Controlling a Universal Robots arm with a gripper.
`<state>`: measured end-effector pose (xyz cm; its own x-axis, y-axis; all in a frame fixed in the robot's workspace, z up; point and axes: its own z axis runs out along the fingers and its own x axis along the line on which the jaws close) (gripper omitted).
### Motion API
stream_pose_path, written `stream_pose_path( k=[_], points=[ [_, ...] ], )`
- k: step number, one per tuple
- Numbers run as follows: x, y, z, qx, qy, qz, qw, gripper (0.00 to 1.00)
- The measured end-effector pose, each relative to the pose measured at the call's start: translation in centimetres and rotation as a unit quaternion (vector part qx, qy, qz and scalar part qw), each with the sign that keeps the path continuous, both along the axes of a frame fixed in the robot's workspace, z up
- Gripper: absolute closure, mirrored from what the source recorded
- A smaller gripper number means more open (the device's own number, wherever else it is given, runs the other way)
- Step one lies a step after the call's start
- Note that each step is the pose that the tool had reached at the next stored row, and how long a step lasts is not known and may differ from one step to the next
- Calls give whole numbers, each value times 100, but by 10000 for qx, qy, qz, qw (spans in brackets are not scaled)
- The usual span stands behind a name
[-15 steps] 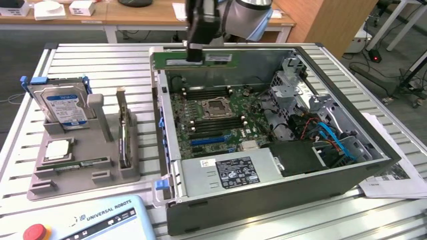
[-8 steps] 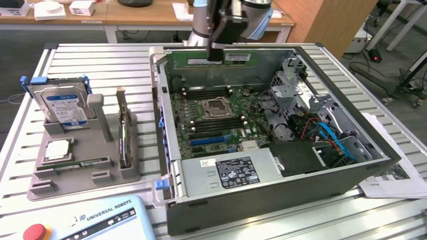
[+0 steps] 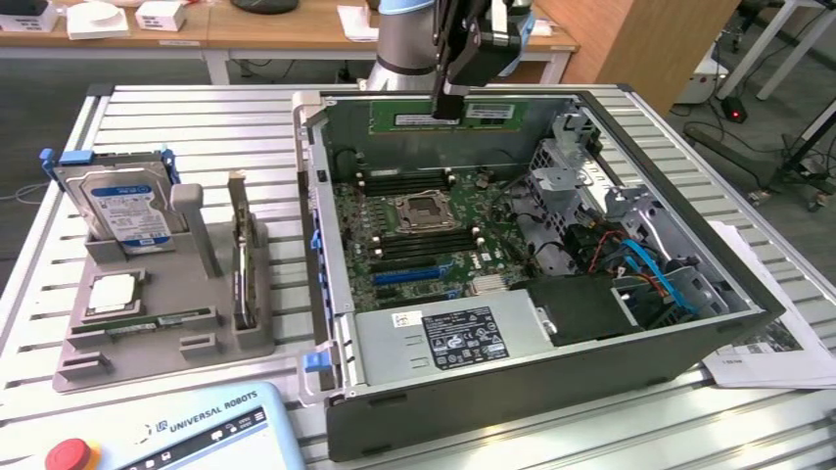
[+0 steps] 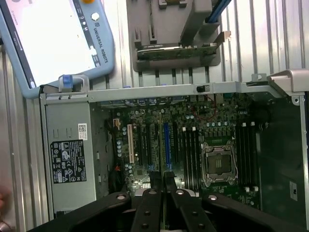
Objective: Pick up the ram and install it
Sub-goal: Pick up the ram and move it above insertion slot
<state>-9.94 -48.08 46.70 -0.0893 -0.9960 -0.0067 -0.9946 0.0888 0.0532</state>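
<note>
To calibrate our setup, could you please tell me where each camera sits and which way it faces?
Exterior view: off the arm, looking down into the open computer case; the arm and gripper, shut on the ram, show.
Wrist view: on the wrist, facing down at the motherboard; its fingers show.
Shared: case, motherboard, teach pendant.

Exterior view looked obliquely down from high off the arm, at middle distance, over the table (image 3: 196, 117) and open computer case (image 3: 549, 392). Wrist view faced straight down from behind the gripper (image 4: 164, 178), close in. Both shared the motherboard (image 3: 418, 220) (image 4: 193, 140) and teach pendant (image 3: 170, 431) (image 4: 58, 38).
</note>
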Motion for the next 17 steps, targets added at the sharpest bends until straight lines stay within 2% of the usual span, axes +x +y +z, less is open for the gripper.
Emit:
stream_pose_path(
  k=[17],
  points=[
    [113,0,-8,-1,0,0,10000,87]
  ],
)
